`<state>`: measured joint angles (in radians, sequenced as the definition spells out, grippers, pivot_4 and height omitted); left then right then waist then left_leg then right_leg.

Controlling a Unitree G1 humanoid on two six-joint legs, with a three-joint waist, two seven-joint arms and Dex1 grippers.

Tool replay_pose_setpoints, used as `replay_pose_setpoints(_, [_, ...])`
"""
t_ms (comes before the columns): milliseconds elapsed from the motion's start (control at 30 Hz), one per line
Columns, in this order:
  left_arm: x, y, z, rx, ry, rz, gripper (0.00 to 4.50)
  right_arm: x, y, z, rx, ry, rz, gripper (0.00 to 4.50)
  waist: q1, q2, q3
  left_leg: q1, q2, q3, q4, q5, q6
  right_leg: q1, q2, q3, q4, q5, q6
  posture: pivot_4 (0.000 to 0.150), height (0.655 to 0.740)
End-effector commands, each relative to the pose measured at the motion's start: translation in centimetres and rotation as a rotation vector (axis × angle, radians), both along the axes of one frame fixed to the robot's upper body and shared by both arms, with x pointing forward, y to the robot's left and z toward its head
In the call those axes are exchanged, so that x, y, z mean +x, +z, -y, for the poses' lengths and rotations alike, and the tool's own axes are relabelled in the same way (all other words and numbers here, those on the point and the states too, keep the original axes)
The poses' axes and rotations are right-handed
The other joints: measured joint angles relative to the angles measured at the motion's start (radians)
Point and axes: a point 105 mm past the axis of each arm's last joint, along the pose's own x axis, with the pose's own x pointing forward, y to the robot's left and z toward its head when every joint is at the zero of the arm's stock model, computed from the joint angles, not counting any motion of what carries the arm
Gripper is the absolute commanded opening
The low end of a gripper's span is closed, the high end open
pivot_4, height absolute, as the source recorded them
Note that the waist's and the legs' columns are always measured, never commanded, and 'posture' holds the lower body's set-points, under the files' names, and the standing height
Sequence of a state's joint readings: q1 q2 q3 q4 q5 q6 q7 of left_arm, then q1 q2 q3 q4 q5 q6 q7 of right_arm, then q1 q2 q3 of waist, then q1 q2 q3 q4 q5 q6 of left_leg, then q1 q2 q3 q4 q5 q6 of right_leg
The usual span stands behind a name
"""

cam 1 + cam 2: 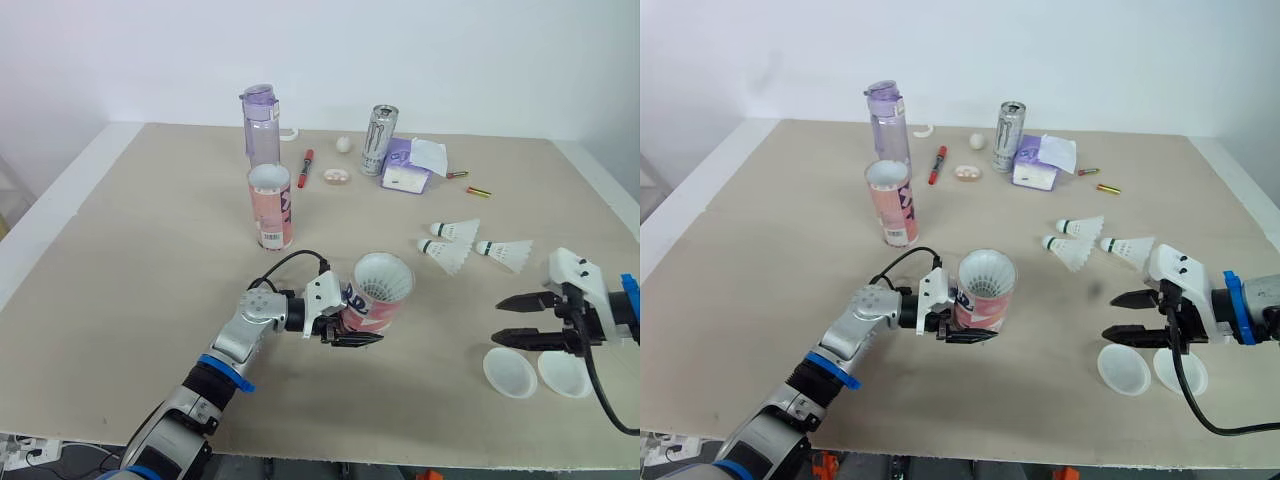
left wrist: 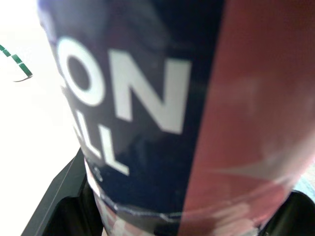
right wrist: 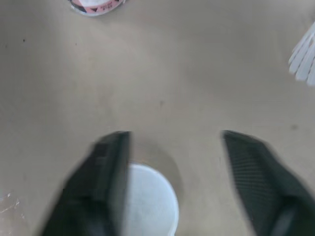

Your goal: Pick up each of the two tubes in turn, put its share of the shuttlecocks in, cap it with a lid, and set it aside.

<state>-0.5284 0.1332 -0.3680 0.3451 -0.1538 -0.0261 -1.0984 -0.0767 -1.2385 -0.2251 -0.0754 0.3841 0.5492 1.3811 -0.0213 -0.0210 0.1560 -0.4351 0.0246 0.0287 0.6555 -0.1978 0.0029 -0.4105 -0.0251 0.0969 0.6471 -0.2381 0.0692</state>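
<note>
- Near the front edge of the table [image 1: 150, 260], at centre, the left gripper [image 1: 352, 335] is clamped on the lower part of the held tube [image 1: 378, 295]. The tube's red and dark blue label sits close against the left wrist camera.
- The held tube's open mouth faces up and shows white shuttlecock feathers inside. Whether its base touches the table cannot be told.
- Farther back and to the left, the second tube [image 1: 270, 207] stands upright with an open top, just in front of a purple bottle [image 1: 261, 125].
- Three loose shuttlecocks [image 1: 443, 253] lie close together on the right half of the table, well apart from both tubes.
- At front right, two white lids [image 1: 509, 371] lie side by side.
- The right gripper [image 1: 500, 320] hangs just above and behind the lids, fingers [image 3: 108, 182] spread wide and holding nothing. One lid lies partly under a finger in the right wrist view.
- Along the back stand a can [image 1: 378, 140], a red marker [image 1: 305, 166] and a tissue pack [image 1: 410, 165].
</note>
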Motion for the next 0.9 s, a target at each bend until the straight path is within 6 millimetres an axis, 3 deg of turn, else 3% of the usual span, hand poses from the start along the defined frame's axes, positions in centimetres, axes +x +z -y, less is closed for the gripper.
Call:
replay_pose_setpoints(33, [-0.2, -0.4, -0.1, 0.019, -0.008, 0.011, 3.13, -0.1, -0.1, 0.5, -0.062, -0.012, -0.013, 4.40, 0.000, 0.000, 0.000, 0.000, 0.000, 0.000, 0.000, 0.000, 0.000, 0.000, 0.000, 0.000, 0.000, 0.000, 0.000, 0.150, 0.7400])
replay_pose_setpoints(367, [-0.5, -0.6, -0.2, 0.018, -0.017, -0.057, 3.13, -0.2, -2.5, 1.5, -0.161, -0.012, -0.092, 4.40, 0.000, 0.000, 0.000, 0.000, 0.000, 0.000, 0.000, 0.000, 0.000, 0.000, 0.000, 0.000, 0.000, -0.001, 0.001, 0.150, 0.7400])
replay_pose_setpoints(733, [-0.5, -0.6, -0.3, 0.039, -0.016, -0.055, 3.13, 0.3, -3.8, 2.0, -0.253, 0.049, -0.080, 4.40, 0.000, 0.000, 0.000, 0.002, 0.000, 0.000, -0.001, 0.000, 0.000, 0.001, 0.001, 0.000, 0.000, -0.001, 0.000, 0.150, 0.7400])
replay_pose_setpoints(900, [-0.5, -0.8, -0.4, 0.044, -0.011, -0.056, 3.13, 0.1, -3.9, 1.9, -0.273, 0.087, -0.072, 3.01, 0.000, 0.001, 0.000, 0.003, 0.000, 0.000, -0.001, 0.000, 0.000, 0.002, 0.001, 0.000, 0.000, -0.001, 0.000, 0.150, 0.7400])
